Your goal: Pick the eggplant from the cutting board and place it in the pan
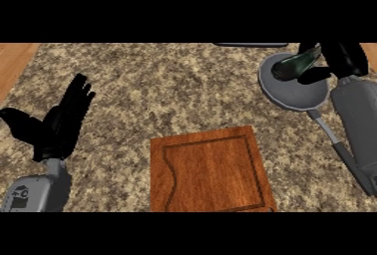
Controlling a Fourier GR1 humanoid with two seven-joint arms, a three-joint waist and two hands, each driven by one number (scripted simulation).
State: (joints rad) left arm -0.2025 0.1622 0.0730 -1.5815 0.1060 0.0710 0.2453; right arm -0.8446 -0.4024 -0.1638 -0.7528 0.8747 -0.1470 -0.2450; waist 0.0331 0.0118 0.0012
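Observation:
A dark eggplant [296, 64] hangs over the grey pan [294, 92] at the upper right, with my right hand [337, 61] curled round it from the right. The eggplant's far end is partly hidden by the fingers. The brown wooden cutting board [210, 172] lies bare at the bottom centre. At the left, my left hand [59, 122] rests open with its fingers pointing up, away from the board and the pan.
The pan's long handle [340, 152] runs down to the lower right, beside my right forearm. A dark object [250, 45] shows at the top edge. A wooden strip [15, 60] borders the speckled counter at the left.

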